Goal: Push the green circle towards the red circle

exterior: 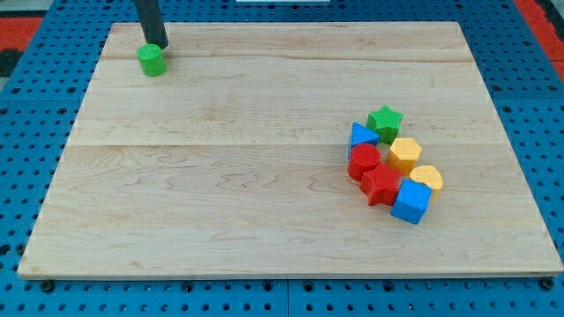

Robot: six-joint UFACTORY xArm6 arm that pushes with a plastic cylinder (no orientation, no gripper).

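We see my tip (pixel 157 44) at the view's top left, touching the upper edge of the green circle (pixel 152 60). The tool is a plain rod, pinching nothing. The green circle sits near the top-left corner of the wooden board (pixel 220 176), well apart from the red circle (pixel 364 162). The red circle lies at the view's right, clustered with a blue triangle (pixel 361 136), green star (pixel 385 121), red star (pixel 381 185), yellow hexagon (pixel 404 154), yellow heart (pixel 427 178) and blue cube (pixel 411 202).
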